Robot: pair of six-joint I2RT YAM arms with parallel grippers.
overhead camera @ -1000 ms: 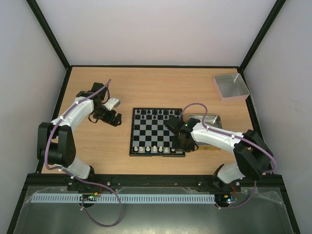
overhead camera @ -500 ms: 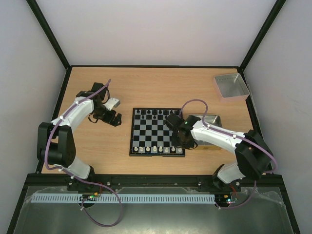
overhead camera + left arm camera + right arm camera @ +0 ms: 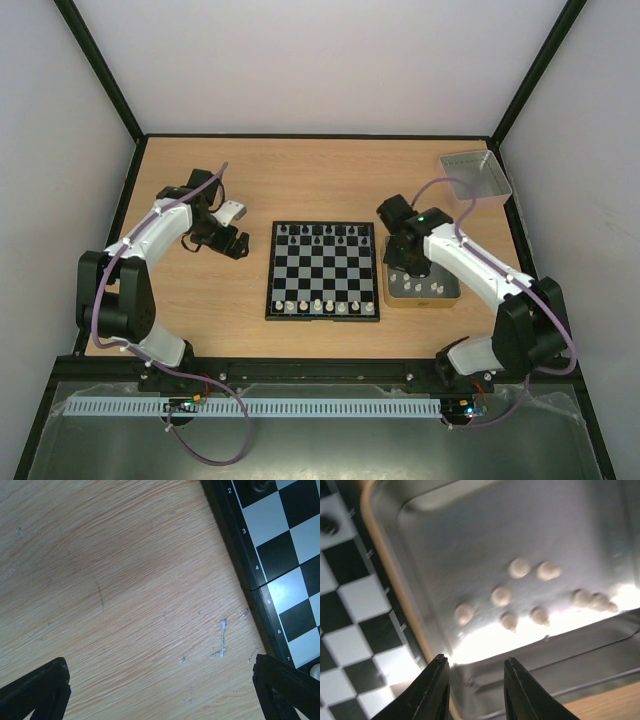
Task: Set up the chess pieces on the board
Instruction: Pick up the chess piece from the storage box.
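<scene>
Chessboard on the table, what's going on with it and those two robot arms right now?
The board has black pieces on its far row and white pieces on its near row. The right gripper hovers open and empty over the tray beside it, where several more white pieces lie loose. The left gripper hangs open over the table left of the board.
</scene>
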